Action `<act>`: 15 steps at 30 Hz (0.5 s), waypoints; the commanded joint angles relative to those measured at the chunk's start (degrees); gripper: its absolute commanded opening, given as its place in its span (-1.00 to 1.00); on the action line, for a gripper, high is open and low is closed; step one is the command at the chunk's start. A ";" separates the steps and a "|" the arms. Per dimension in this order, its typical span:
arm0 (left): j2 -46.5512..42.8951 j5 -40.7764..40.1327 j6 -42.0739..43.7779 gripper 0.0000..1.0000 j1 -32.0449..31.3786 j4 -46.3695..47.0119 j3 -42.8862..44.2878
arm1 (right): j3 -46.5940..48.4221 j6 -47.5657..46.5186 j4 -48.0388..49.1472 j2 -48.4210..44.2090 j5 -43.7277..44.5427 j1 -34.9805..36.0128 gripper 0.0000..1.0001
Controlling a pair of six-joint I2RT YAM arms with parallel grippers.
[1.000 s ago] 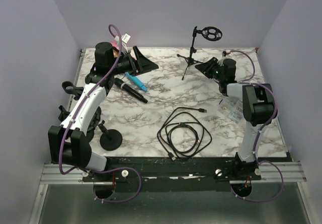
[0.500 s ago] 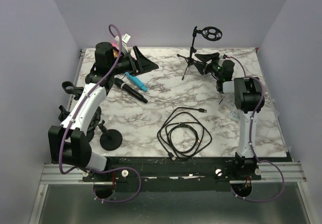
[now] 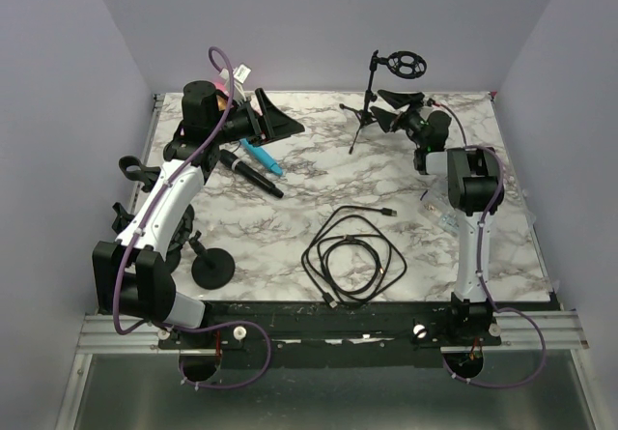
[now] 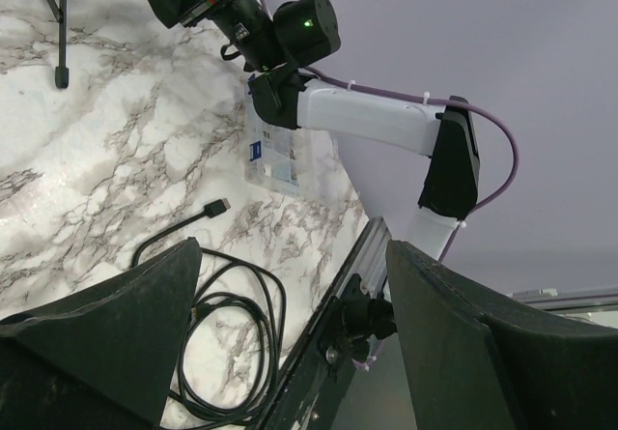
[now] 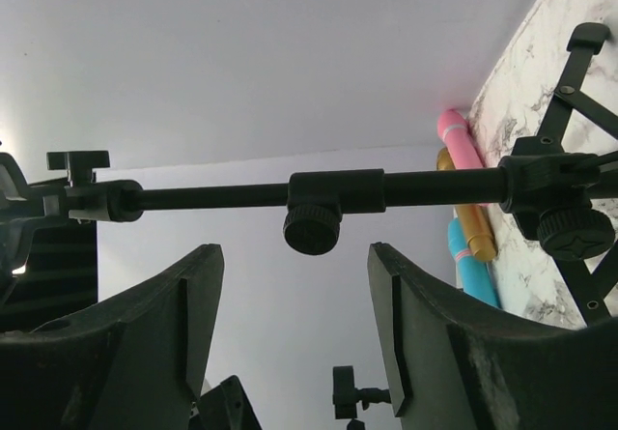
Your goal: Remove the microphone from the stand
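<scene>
Presently found right gripper (image 5: pixel 292 251) spread apart, empty, facing the tripod stand (image 5: pixel 338 190) pole; left gripper (image 4: pixel 288 248) likewise apart. Located black microphone (image 3: pixel 249 173) seemingly flat on counter (image 3: pixel 319 174), well apart from that stand. Judged risk: tipped tripod from sideways contact.

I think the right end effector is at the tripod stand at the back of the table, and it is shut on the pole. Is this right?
Not quite. The right end effector is at the tripod stand, but it is open, not shut on the pole. The right wrist view shows its fingers wide apart, with the pole beyond their tips, untouched.
</scene>
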 commanded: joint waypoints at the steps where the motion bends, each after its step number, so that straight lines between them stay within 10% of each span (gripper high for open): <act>1: 0.30 1.09 0.27 0.59 0.02 1.14 0.10 | 2.67 2.17 -0.01 2.26 0.85 -0.07 0.32; 15: 0.51 1.15 0.29 0.59 0.37 1.19 0.19 | 7.45 3.29 -2.79 5.59 1.20 -0.09 -0.02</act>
